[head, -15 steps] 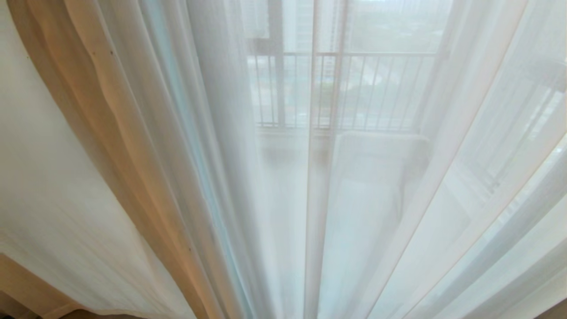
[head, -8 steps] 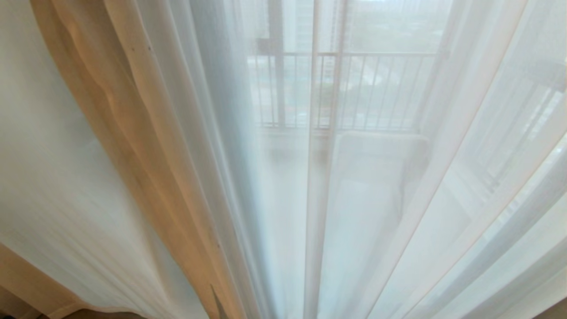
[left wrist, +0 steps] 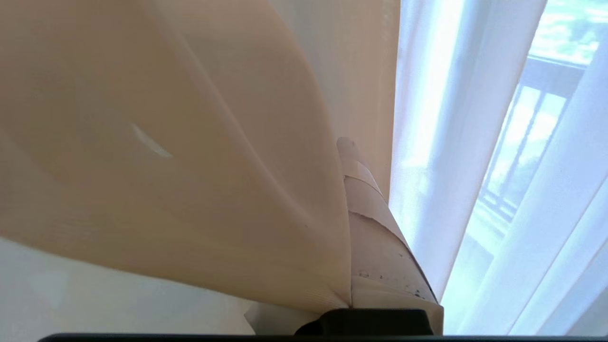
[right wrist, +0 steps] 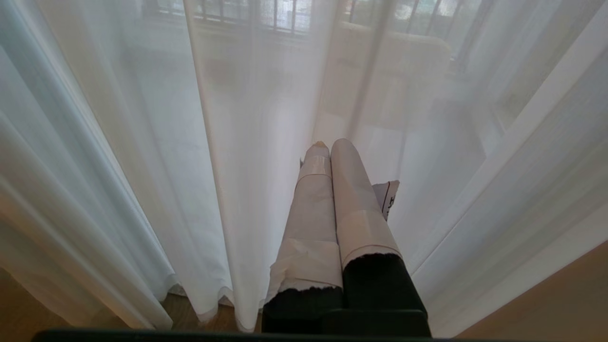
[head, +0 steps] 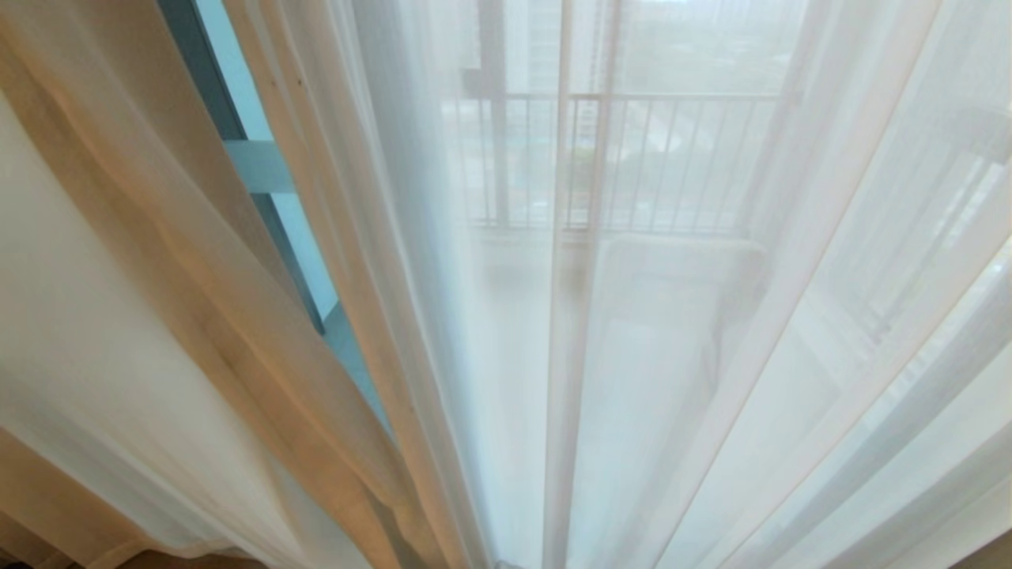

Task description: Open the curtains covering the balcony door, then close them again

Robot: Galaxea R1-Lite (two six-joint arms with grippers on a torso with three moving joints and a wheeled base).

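Beige drape [left wrist: 190,142] is pinched in the clenched left gripper [left wrist: 351,156]; thin fabric may slip out if the pull is fast. Right gripper [right wrist: 327,145] is clenched on nothing, near the sheer curtains [head: 632,356]. At upper left of the head view, a gap shows the balcony door [head: 198,71].

Ahead of me, blurred by the cloth I look through, a balcony railing [head: 672,158] of thin upright bars runs level across the upper middle, with hazy buildings and greenery [head: 696,55] beyond it. Just beneath the railing sits a pale boxy shape [head: 672,316] that I cannot identify. Low at my right edge hangs a beige-brown drape.
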